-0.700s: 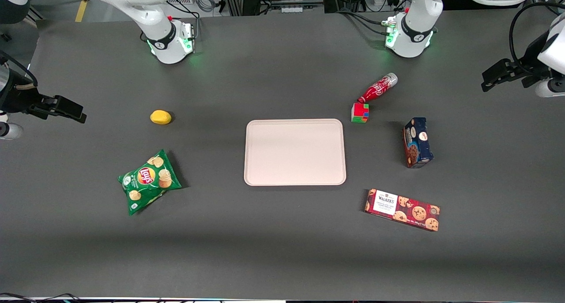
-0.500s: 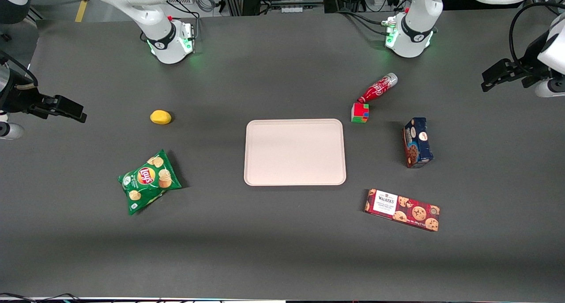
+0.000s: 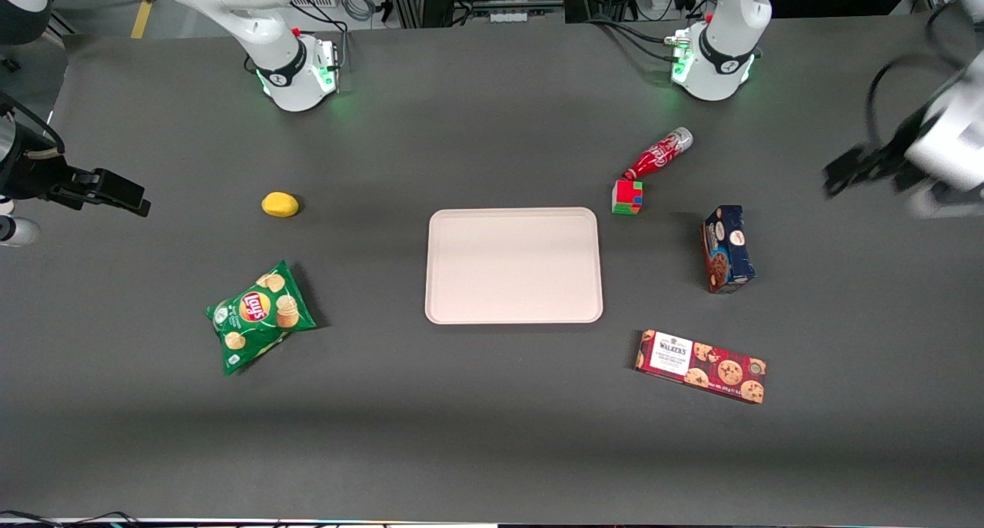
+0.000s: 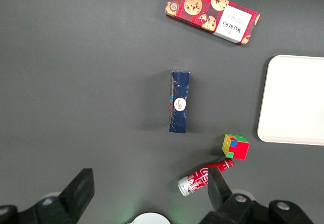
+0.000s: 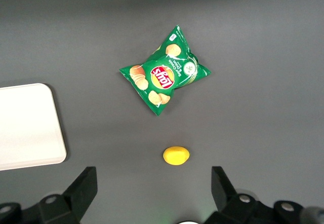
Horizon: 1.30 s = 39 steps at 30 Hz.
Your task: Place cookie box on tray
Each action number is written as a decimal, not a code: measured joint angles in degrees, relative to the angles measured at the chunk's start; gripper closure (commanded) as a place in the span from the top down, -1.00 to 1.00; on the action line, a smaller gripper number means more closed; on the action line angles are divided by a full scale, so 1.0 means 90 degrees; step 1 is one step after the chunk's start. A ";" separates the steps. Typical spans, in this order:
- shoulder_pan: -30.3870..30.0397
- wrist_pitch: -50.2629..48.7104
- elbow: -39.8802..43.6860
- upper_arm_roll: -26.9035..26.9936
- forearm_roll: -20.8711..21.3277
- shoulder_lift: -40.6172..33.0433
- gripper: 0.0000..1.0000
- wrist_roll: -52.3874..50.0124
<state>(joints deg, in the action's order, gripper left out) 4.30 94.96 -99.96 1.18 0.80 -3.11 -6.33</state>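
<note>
The cookie box [image 3: 726, 247] [image 4: 179, 102], dark navy with a brown cookie picture, lies on the dark table between the tray and the working arm's end. The pale pinkish-white tray [image 3: 513, 265] [image 4: 296, 100] sits at mid-table with nothing on it. The left arm's gripper [image 3: 846, 168] [image 4: 150, 186] hovers above the table toward the working arm's end, farther from the front camera than the cookie box and well apart from it. Its fingers [image 4: 83, 186] stand wide open with nothing between them.
A red tartan Walkers box [image 3: 699, 365] [image 4: 212, 11] lies nearer the front camera than the cookie box. A red bottle [image 3: 657, 153] [image 4: 205, 176] and a coloured cube [image 3: 626, 196] [image 4: 236, 147] lie farther from it. A green chips bag [image 3: 259, 315] and a lemon [image 3: 280, 204] lie toward the parked arm's end.
The left arm's gripper has moved nearer the front camera and slightly toward the cookie box. Nothing on the table has shifted.
</note>
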 measured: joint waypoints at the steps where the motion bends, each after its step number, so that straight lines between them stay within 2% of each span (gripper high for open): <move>1: 0.0001 0.0139 -0.0023 -0.0052 0.0001 0.0183 1.00 0.0000; 9: 0.0007 0.1272 -0.0099 -0.0292 0.0004 0.1992 1.00 0.0177; 14: -0.0051 0.1802 -0.0203 -0.0267 0.0004 0.2594 1.00 0.0621; 21: -0.0164 0.2412 -0.0778 -0.0243 0.0004 0.2669 1.00 0.0796; 27: -0.0165 0.2524 -0.1107 -0.0253 0.0004 0.2645 1.00 0.0798; 34: -0.0163 0.2609 -0.1513 -0.0265 0.0004 0.2468 1.00 0.0798; 39: -0.0162 0.3071 -0.2082 -0.0277 0.0001 0.2265 1.00 0.0789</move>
<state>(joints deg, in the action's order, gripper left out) 2.83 122.60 -118.70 -1.32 0.81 17.28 0.77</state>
